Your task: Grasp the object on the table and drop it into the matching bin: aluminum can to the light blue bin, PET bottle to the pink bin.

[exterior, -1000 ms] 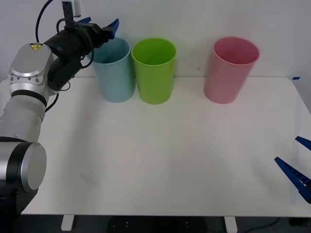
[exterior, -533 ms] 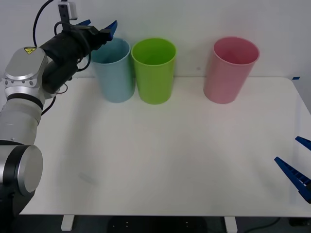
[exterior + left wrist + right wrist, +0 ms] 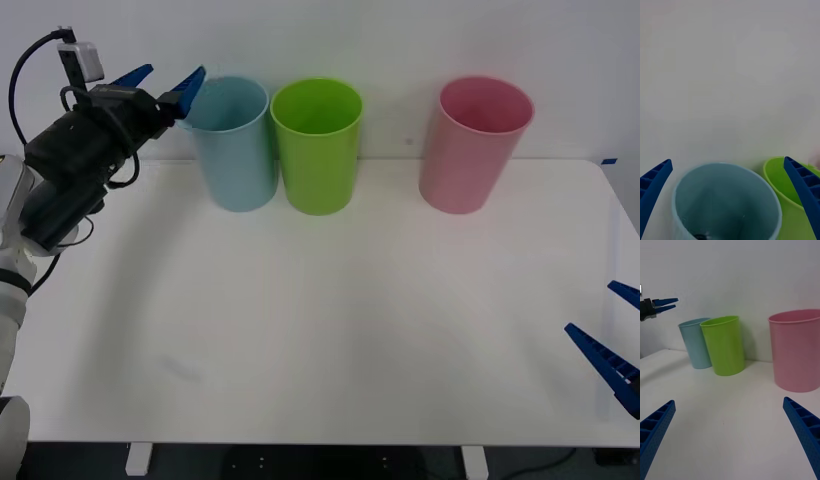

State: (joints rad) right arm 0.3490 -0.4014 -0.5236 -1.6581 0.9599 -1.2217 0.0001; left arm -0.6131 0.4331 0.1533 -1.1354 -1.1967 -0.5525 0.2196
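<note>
Aluminum can: a dark shape at the bottom of the light blue bin, glimpsed in the left wrist view and too dim to identify with certainty; no can lies on the counter. The light blue bin stands at the counter's far edge toward the left corner, just beside a lime green bin; the pink bin stands well apart from them along the same far edge, toward the right corner.

Left gripper: raised above the far-left corner, just to the outer side of the light blue bin's rim, its jaws spread apart and holding nothing.

Right gripper: raised above the counter's right edge near the front corner, idle, jaws spread and empty.

Progress: judged from this layout, the drop into the matching bin appears complete; what remains is at most bringing the left arm clear of the bins.
</note>
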